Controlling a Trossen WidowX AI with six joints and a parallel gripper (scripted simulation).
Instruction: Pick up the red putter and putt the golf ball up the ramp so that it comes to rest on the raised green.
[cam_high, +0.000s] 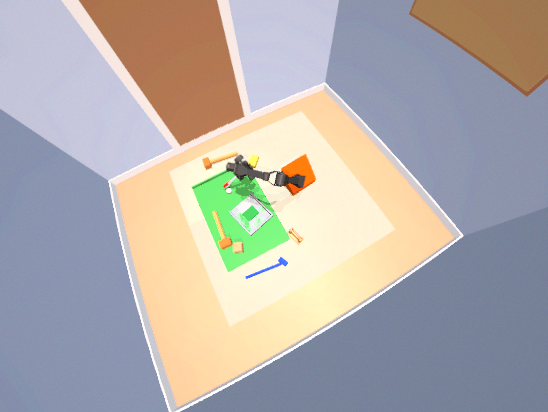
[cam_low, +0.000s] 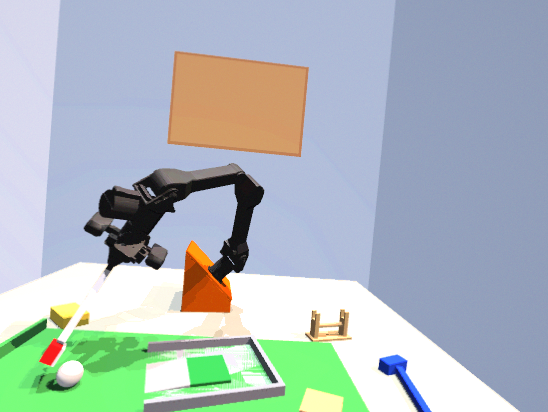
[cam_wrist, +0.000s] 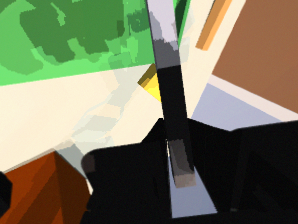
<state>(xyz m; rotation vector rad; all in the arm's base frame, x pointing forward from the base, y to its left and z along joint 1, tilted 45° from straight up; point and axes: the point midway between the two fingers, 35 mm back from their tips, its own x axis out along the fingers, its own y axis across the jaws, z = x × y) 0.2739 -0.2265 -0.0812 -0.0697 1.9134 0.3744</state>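
Your gripper (cam_low: 111, 260) sits at the left of the exterior view, jaws pinching the red putter (cam_low: 75, 317) by the top of its shaft; the shaft slants down and left, its red head low over the green mat (cam_low: 310, 360); the golf ball (cam_low: 69, 373) rests on the mat at lower left, just below the head; the raised green (cam_low: 208, 370) lies at bottom centre inside its grey frame, well apart from the ball.

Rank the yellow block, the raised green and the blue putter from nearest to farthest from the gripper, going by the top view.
1. Yellow block, right beside the gripper.
2. Raised green, mid-mat inside the grey frame.
3. Blue putter, off the mat's far end.
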